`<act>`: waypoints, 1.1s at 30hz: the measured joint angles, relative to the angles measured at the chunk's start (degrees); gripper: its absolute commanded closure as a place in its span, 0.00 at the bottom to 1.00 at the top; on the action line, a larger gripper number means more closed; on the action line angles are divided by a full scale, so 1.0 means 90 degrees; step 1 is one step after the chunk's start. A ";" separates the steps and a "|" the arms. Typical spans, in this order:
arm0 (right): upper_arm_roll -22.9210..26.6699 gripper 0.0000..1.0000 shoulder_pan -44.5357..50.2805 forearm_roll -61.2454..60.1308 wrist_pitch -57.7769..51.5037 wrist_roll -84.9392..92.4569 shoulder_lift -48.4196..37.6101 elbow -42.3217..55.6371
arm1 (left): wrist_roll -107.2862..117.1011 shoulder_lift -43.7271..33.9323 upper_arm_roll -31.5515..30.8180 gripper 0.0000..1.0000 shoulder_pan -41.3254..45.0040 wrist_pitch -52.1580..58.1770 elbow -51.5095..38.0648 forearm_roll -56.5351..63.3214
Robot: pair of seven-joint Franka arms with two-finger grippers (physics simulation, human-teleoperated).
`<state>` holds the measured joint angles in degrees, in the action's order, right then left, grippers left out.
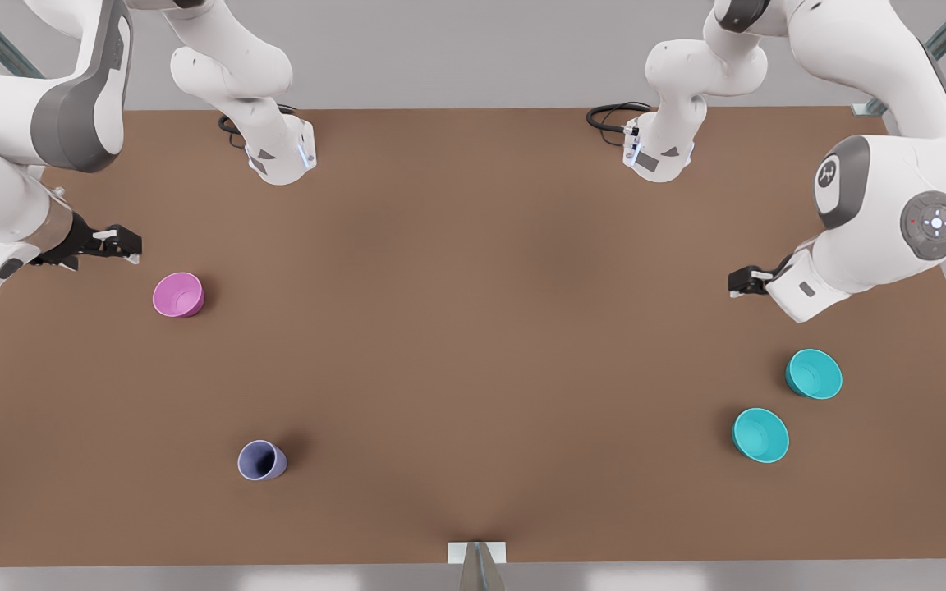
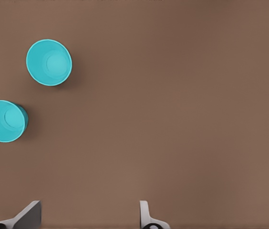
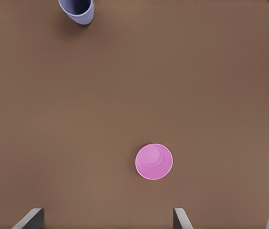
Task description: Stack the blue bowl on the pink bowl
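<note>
My left gripper point(image 1: 734, 284) hovers with fingers apart near the blue bowl point(image 1: 814, 373) and its brighter twin point(image 1: 760, 435); my right gripper point(image 1: 130, 247), fingers also spread, hangs just beside the pink bowl point(image 1: 178, 295) on the brown table point(image 1: 473, 328)

We hold our left gripper point(image 1: 736, 283) at the front view's right and our right gripper point(image 1: 130, 246) opposite, fingers spread on both.

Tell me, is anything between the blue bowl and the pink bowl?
No, just bare table. The twin bowl and cup sit off that line. The open left hand hovers near the blue bowl, nothing between; the open right hand waits by the pink bowl.
</note>
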<state>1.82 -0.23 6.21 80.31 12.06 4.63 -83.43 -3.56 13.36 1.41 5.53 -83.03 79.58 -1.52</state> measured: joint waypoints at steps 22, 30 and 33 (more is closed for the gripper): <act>0.0159 0.00 -0.2675 -0.0905 0.2968 0.0934 0.1405 -0.3415 | -0.0076 -0.0013 0.0113 0.00 -0.0013 0.0280 -0.0018 -0.0191; 0.0157 0.00 -0.3077 -0.0956 0.4847 0.1328 0.0814 -0.5289 | -0.0051 0.0007 0.0130 0.00 -0.0003 0.0395 -0.0021 -0.0236; 0.0156 0.00 -0.3109 -0.0995 0.5293 0.1435 0.1002 -0.5310 | -0.0042 0.0007 0.0136 0.00 -0.0011 0.0410 -0.0021 -0.0219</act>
<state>3.22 -28.21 -2.74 127.95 24.98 13.64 -131.23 -3.94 13.42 2.63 5.44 -79.35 79.39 -3.49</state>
